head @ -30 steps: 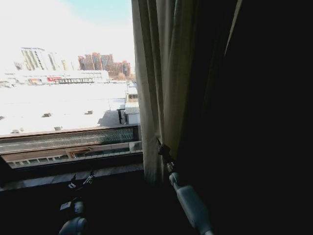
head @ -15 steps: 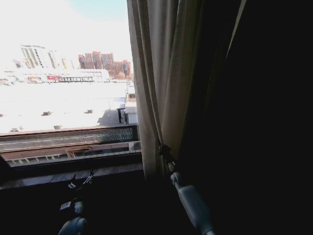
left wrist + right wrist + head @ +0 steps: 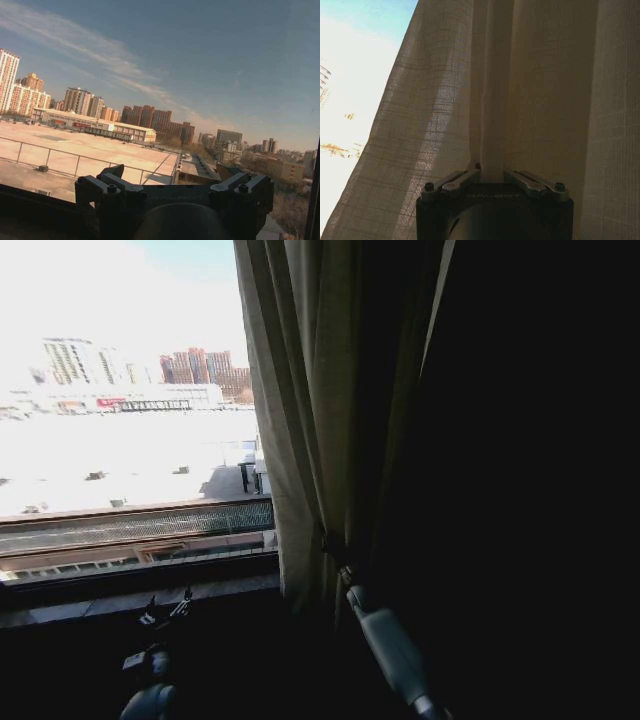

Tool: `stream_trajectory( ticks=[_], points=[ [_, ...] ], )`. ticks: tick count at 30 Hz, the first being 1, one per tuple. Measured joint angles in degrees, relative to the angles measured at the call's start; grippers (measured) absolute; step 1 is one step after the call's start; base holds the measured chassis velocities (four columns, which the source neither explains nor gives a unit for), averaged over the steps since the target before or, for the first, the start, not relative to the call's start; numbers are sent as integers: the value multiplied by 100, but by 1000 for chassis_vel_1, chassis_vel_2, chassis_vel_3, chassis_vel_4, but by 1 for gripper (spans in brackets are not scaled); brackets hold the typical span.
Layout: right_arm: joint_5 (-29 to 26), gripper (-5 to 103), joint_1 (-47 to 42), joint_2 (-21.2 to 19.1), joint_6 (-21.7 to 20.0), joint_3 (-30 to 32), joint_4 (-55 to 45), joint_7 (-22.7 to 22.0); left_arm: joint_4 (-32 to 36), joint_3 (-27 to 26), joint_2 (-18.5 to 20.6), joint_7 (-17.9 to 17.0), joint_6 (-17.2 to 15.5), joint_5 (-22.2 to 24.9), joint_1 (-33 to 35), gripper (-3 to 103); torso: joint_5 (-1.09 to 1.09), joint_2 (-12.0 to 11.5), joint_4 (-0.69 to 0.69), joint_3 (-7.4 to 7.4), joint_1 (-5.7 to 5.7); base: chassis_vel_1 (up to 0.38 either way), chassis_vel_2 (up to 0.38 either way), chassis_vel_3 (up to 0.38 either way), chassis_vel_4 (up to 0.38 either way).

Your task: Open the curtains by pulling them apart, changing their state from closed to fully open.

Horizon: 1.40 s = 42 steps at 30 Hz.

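Pulling the right-hand curtain aside, with the window largely uncovered.

On the left, the left gripper [image 3: 165,612] is held low by the window sill [image 3: 140,600], its fingers spread and nothing between them, the glass before it bare. Further right, the curtains [image 3: 300,420] are seen bunched into a pleated column beside the exposed pane. A fold of that fabric [image 3: 492,125] is pinched in the right gripper [image 3: 332,545], fingers pressed together on it. The task is judged well advanced; only the last gathering toward the right edge seems to be left.
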<state>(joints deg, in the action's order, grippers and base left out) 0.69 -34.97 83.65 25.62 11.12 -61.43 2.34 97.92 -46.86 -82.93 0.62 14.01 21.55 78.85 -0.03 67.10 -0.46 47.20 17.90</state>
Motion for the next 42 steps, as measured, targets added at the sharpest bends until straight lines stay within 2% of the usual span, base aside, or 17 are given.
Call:
stream_trajectory(
  ticks=[3, 6, 8, 10, 12, 17, 23, 31, 38, 41, 42],
  points=[
    [-22, 0, 239, 23, -77, 1, 332, -152, 0, -1, 0, -1, 0, 0, 0, 100, 1, 0, 0, 0, 0, 0, 0, 0, 0],
    [-83, 0, 626, 15, -502, 72, 730, -559, 0, 1, 0, -1, 0, 0, 0, 100, 3, 0, -4, 1, 1, 0, 0, 0, 0],
    [-66, 0, 838, -47, -869, 181, 874, -993, 0, 2, -1, -1, 0, 0, 0, 100, 4, 0, -6, 1, 1, 0, 0, 0, 0],
    [-62, 0, 868, -66, -949, 208, 880, -1106, 0, 2, -1, -1, 0, 0, 0, 100, 4, 0, -6, 1, 1, 0, 0, 0, 0],
    [-49, 0, 925, -152, -1200, 356, 873, -1504, 0, 2, -1, -1, 0, 0, 0, 100, 4, 0, -6, 1, 0, 0, 0, 0, 0],
    [45, 0, 902, -267, -1388, 594, 837, -1840, 0, 1, -1, 0, 0, 0, 0, 100, 2, 0, -4, 0, 0, 0, 0, 0, 0],
    [642, 0, 674, -503, -1777, 1176, 766, -2535, 0, 1, -1, -1, 0, 0, 0, 100, 4, 0, -5, 0, 0, 0, 0, 0, 0],
    [873, 0, 438, -744, -1793, 1611, 739, -2673, 0, 1, -1, -1, 0, 0, 0, 100, 3, 1, -5, 0, 0, 0, 0, 0, 0],
    [712, 0, 180, -790, -1653, 1439, 388, -2578, 0, 1, -1, 0, 0, 0, 0, 100, 5, 1, -6, 0, 0, 0, 0, 0, 0],
    [635, 0, -9, -788, -1534, 1247, 53, -2373, 0, 1, -1, -1, 0, 0, 0, 100, 4, 1, -3, 0, 0, 0, 0, 0, 0],
    [623, 5, -57, -786, -1511, 1210, -38, -2333, 0, 0, -1, 0, 0, 0, 0, 100, 3, 0, -4, 0, 0, 0, 0, 0, 0]
  ],
)
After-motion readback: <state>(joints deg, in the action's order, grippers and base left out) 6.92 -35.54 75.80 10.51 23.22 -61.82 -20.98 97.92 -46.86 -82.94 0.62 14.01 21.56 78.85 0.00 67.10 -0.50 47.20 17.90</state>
